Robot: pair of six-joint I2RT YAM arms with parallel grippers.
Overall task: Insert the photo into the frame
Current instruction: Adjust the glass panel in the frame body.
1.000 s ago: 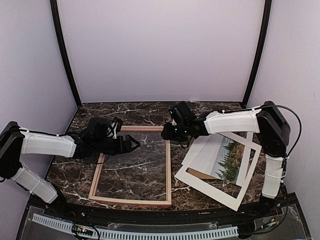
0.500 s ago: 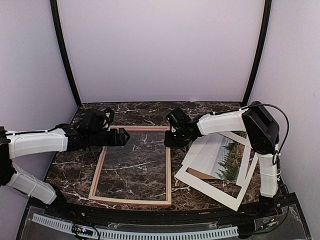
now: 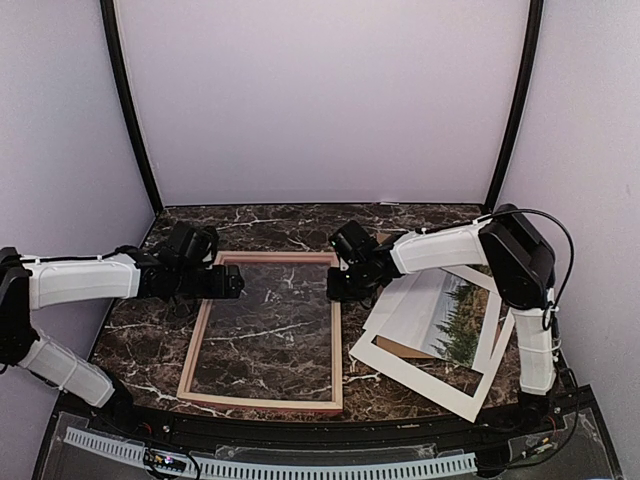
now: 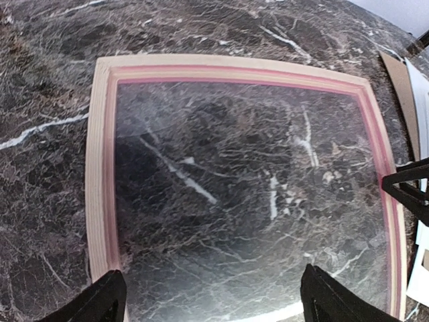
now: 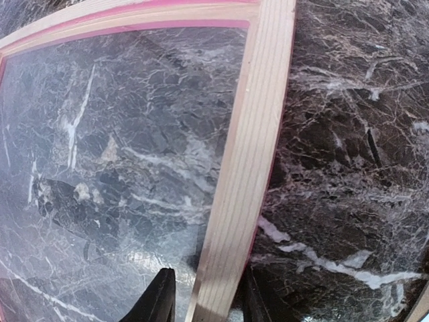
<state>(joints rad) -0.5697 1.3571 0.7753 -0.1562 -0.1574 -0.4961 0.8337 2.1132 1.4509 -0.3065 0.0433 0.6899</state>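
The frame point(image 3: 336, 350) lies back up on the marble table, with tan wood showing and glass inside. It also shows in the left wrist view point(image 4: 100, 168) and the right wrist view point(image 5: 248, 154). My left gripper point(image 3: 238, 283) hovers by the frame's upper left rail, wide open and empty point(image 4: 211, 302). My right gripper point(image 3: 335, 290) straddles the right rail point(image 5: 206, 302), one finger on each side, with a narrow gap on the glass side. The photo point(image 3: 458, 320) lies at the right, partly under the white mat.
The white mat point(image 3: 420, 375) lies tilted over the photo at the right. A brown backing board point(image 3: 398, 347) peeks out beneath it. Purple walls with black posts surround the table. My right gripper's black fingers show at the right edge of the left wrist view point(image 4: 405, 191).
My left gripper has drawn back leftward from over the glass to the left rail. My right gripper has come down onto the right rail. The frame has not visibly moved.
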